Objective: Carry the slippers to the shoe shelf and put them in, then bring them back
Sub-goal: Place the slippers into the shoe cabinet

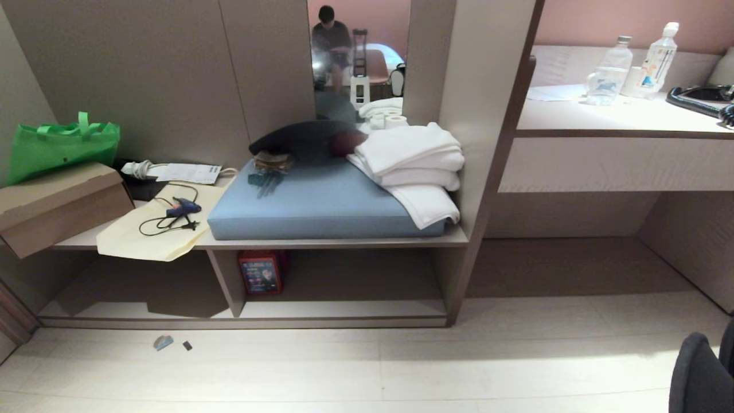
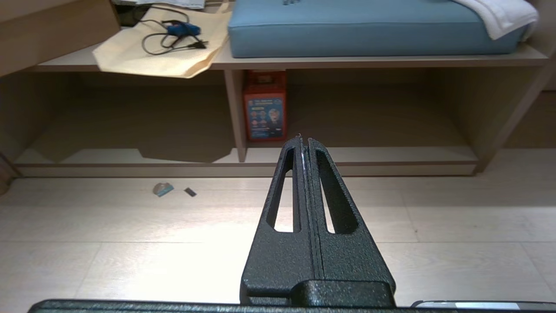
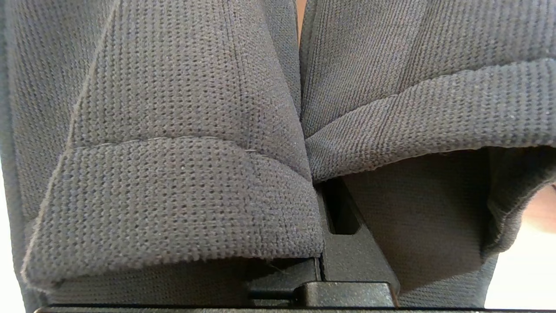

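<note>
The two dark grey knitted slippers [image 3: 173, 174] fill the right wrist view, pressed side by side. My right gripper [image 3: 315, 195] is shut on them; one black finger [image 3: 352, 261] shows under the fabric and the tips are hidden. A dark edge of the slippers [image 1: 702, 373] shows at the head view's lower right corner. The shoe shelf [image 1: 344, 310] is the low open cubby with a pale bottom board and an upright divider [image 1: 226, 281], straight ahead across the floor. My left gripper [image 2: 304, 141] is shut and empty, pointing at the shoe shelf [image 2: 391, 154].
A red box [image 1: 261, 272] stands in the cubby beside the divider. The bench board above carries a blue cushion [image 1: 321, 206], white towels [image 1: 413, 160], a cardboard box [image 1: 57, 201] and a glue gun [image 1: 183, 206]. Two small scraps [image 1: 163, 342] lie on the floor. A desk [image 1: 619, 120] with bottles is at right.
</note>
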Robot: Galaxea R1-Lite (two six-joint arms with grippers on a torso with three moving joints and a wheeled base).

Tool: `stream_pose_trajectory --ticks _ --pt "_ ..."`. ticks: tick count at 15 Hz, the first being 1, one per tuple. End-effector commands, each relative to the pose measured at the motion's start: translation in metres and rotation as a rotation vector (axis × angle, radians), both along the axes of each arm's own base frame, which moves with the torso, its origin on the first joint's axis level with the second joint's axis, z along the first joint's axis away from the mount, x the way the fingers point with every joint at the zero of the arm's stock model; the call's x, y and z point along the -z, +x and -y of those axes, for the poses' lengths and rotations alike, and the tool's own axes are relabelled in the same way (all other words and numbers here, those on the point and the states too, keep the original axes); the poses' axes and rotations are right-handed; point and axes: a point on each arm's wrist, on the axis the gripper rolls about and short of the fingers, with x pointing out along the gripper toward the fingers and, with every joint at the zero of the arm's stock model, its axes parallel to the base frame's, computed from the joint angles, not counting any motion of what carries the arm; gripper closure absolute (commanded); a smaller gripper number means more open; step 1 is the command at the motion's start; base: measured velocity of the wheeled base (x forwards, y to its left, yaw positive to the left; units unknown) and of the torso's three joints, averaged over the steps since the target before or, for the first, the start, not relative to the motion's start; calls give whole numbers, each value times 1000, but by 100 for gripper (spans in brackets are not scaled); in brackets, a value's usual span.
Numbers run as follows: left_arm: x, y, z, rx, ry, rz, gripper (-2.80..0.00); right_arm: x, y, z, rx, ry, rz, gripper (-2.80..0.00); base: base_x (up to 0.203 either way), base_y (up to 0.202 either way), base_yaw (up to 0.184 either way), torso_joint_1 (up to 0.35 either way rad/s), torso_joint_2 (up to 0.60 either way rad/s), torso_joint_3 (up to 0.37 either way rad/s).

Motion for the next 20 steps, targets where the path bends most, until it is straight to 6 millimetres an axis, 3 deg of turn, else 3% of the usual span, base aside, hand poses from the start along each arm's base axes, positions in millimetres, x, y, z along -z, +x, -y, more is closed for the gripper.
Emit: stream_pose_trajectory --ticks 1,8,20 --pt "2 1 0 0 0 -8 0 0 0 0 0 -2 -1 0 0 195 -3 2 -2 4" --pt "2 1 0 0 0 -8 0 0 0 0 0 -1 -1 0 0 184 -5 3 2 3" --pt "2 1 0 0 0 -8 0 0 0 0 0 -2 -1 0 0 6 0 0 0 0"
